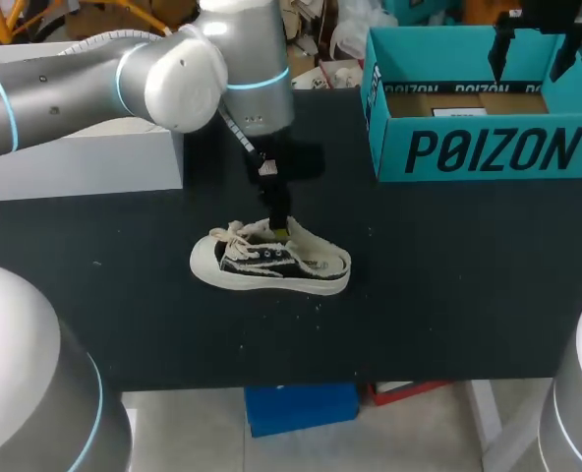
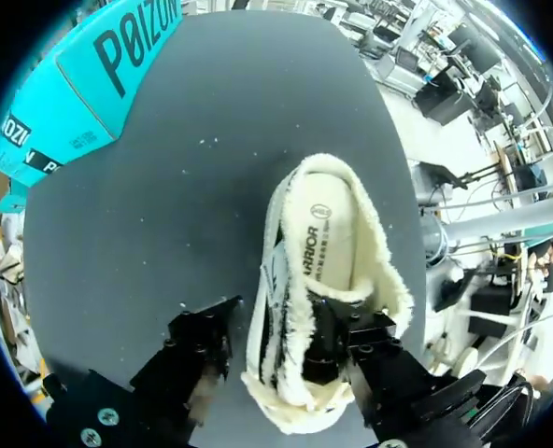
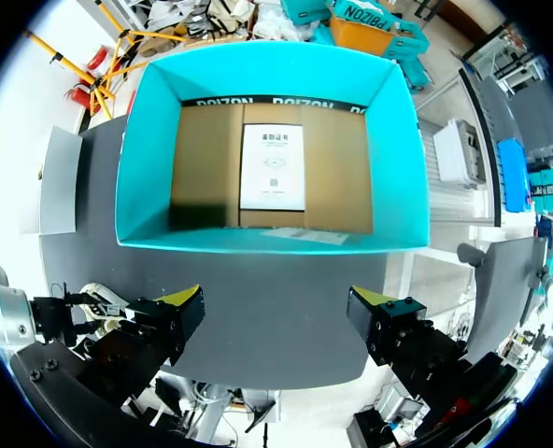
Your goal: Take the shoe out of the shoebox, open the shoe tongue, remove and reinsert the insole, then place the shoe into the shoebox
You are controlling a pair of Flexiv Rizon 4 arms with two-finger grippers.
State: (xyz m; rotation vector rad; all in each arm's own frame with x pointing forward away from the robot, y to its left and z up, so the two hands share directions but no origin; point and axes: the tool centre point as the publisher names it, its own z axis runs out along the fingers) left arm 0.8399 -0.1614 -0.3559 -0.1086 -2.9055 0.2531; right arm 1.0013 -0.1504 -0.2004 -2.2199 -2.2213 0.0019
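The shoe (image 1: 271, 261) is sitting on its sole near the middle of the black table (image 1: 448, 295), toe pointing left, so step 1, getting it out of the shoebox, is looking done. The left gripper (image 1: 276, 228) is hanging straight over it from the far side. The left wrist view is showing its 2 fingers parted: 1 is dipping into the shoe's fleecy opening, and the other is standing just outside the shoe's side wall with a sliver of table showing between. I am reading it as open and gripping nothing.

The insole (image 2: 328, 247) is lying flat inside the shoe. Whether it is waiting to come out or is already back in, I cannot tell; my guess is that the work inside the shoe is under way.

The shoebox (image 1: 488, 147) is standing at the far right, well apart from the shoe, holding only a paper card (image 3: 272, 168) on its cardboard floor. The right gripper (image 3: 276, 308) is hovering above it, fingers spread wide and empty. Returning the shoe to the box is not yet done.
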